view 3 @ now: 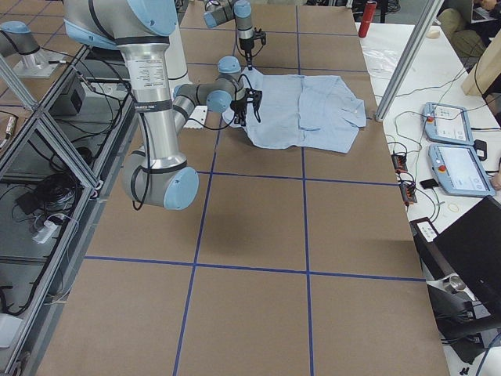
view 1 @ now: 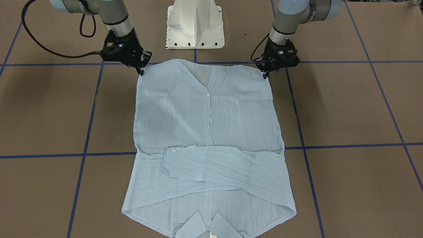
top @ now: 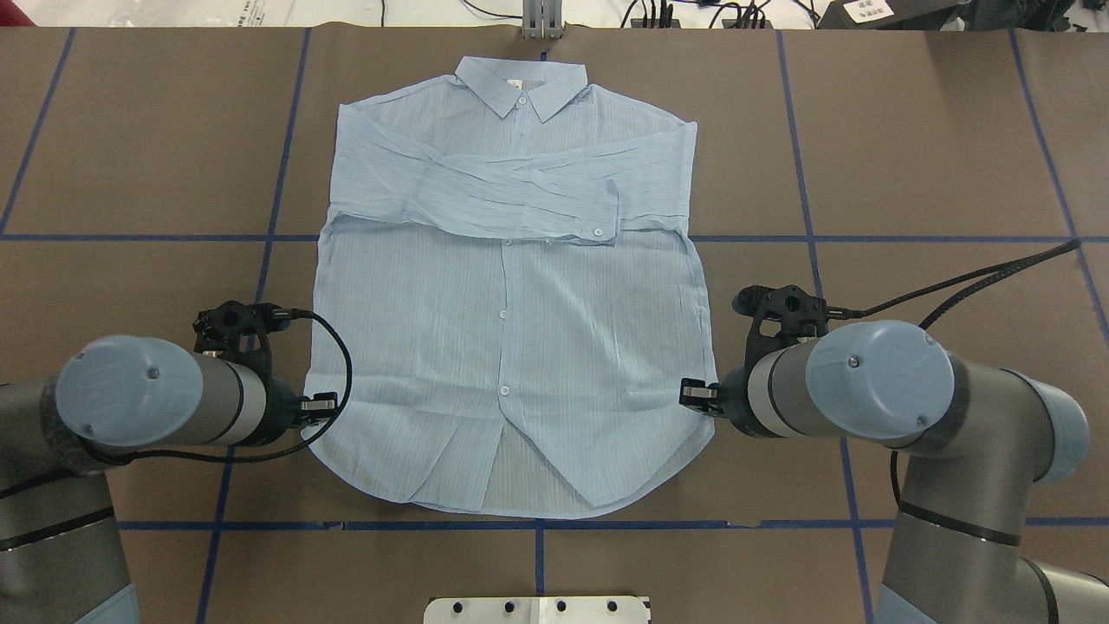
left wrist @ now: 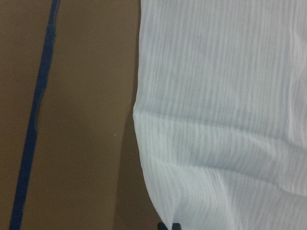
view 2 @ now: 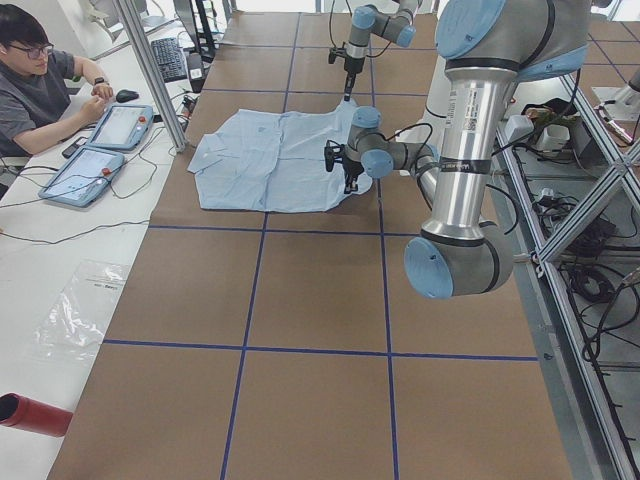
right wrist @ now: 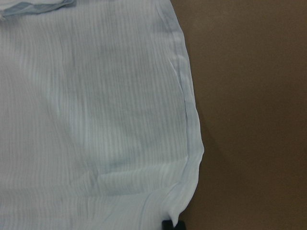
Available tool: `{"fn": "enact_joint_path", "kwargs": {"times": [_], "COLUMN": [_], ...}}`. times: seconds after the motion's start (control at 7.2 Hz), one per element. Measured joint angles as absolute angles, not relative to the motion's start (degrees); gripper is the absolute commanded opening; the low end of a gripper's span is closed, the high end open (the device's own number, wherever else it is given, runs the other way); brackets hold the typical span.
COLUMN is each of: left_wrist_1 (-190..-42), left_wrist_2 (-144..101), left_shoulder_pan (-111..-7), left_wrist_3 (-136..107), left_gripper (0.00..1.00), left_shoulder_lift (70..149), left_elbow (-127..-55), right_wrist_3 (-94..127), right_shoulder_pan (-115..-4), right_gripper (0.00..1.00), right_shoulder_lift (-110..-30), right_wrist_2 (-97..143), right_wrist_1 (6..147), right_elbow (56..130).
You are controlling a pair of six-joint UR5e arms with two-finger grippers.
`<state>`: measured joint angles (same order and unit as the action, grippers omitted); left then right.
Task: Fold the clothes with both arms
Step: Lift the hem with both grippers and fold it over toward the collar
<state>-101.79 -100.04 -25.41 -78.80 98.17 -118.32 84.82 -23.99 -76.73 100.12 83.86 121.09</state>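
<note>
1. Your shirt (top: 520, 329) lies flat, buttons up, on the worktop (top: 910, 173), with the sleeves (top: 485, 186) already crossed over the chest.
2. Your left tool (view 1: 265, 76) and right tool (view 1: 141, 72) each look pinched closed on a near hem corner.
3. Gripping both corners should let you carry the hem evenly towards the collar (top: 520, 91).

Wide brown table (top: 910, 156) beside shirt (top: 520, 347), left claw (view 1: 265, 75) and right claw (view 1: 141, 71) pinching hem corners, white pedestal (view 1: 195, 26) behind

The left pincer (view 1: 265, 76) and the right pincer (view 1: 141, 72) each point downward, jaws pressed together.
</note>
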Motion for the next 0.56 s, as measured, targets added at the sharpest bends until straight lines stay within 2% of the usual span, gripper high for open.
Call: {"fn": "enact_joint_path", "kwargs": {"times": [0.56], "left_wrist_1": [-101.78], "left_wrist_2": [-102.73], "left_shoulder_pan": [-29.46], "left_wrist_3": [-74.39], "left_gripper": [0.0], "left_shoulder_lift": [98.43], "left_elbow": [-118.47], "right_wrist_3": [84.29], "right_shoulder_pan": [-28.95], "right_gripper": [0.0], "right_shoulder_lift": [-76.67], "right_wrist_2": [104.04], "right_wrist_1": [83.85], "right_elbow": [121.2]}}
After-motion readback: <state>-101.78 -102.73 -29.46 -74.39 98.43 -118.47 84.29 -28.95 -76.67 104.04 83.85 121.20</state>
